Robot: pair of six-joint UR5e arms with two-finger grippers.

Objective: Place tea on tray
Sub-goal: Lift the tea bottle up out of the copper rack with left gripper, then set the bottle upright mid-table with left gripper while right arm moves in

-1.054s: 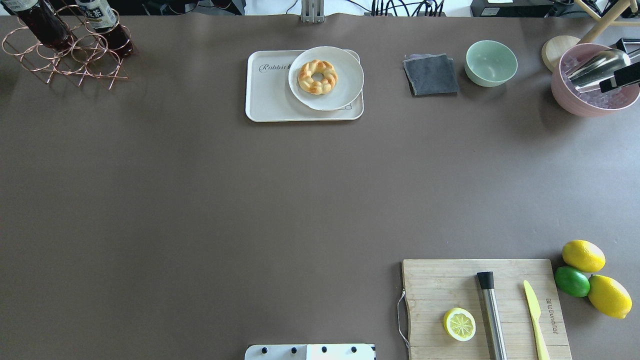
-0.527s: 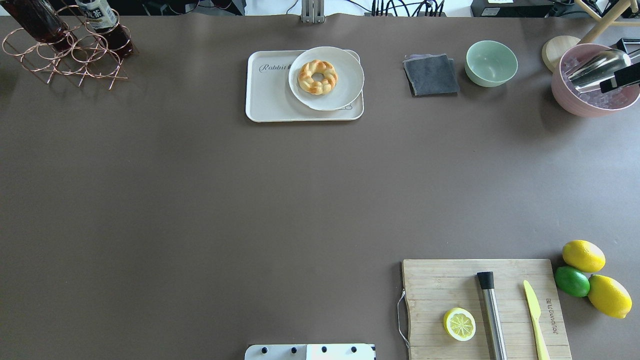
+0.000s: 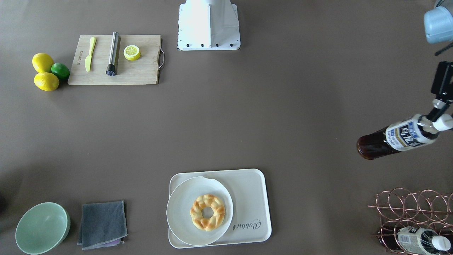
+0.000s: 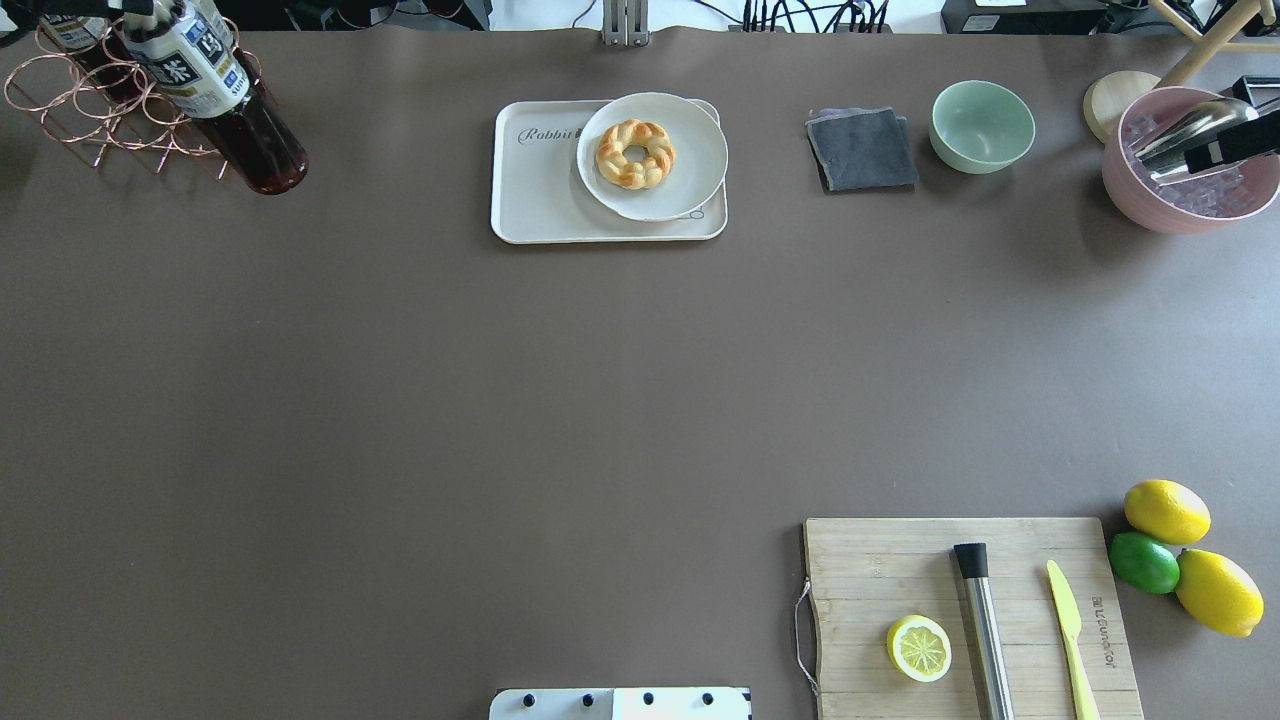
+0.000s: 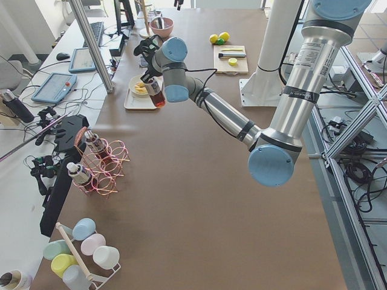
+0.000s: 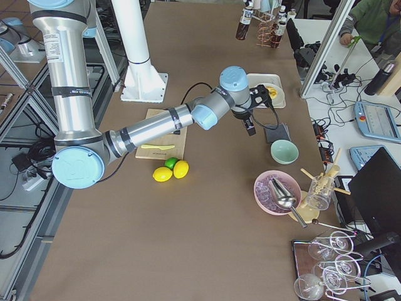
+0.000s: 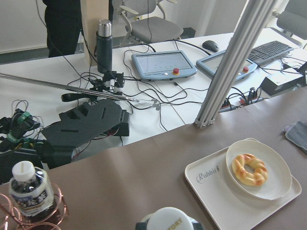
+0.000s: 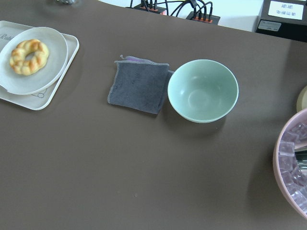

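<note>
Overhead exterior: tea aslant, cap far-left, base end nearer tray.

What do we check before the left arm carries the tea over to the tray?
1. Grasp: left pincer shut on the tea at its neck: ok.
2. Tea out of the wire rack: ok.
3. Bottle upright for set-down: it hangs tilted: not ok.
4. Bare room on the tray: the plate fills one end, the printed end is bare: ok.
5. Cap on the tea: ok.
6. Slip in the grasp: cannot tell.
</note>
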